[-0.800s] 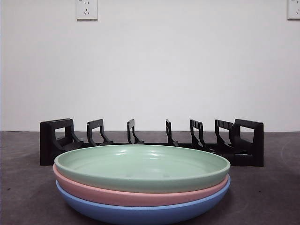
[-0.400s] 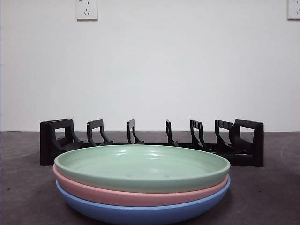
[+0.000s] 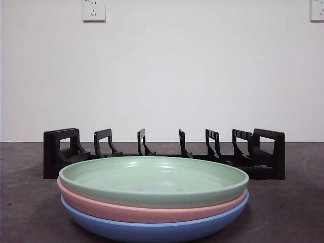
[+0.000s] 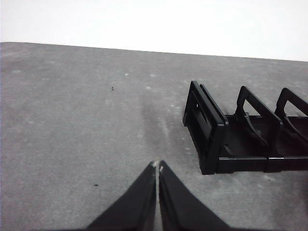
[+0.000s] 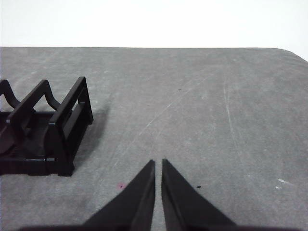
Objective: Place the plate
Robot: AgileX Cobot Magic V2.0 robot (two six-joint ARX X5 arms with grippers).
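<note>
blue plate bottom cropped, rack partly hidden

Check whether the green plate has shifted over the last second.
No. In the front view the green plate sits atop the pink plate, its rim at the same spot against the black rack behind it.
</note>
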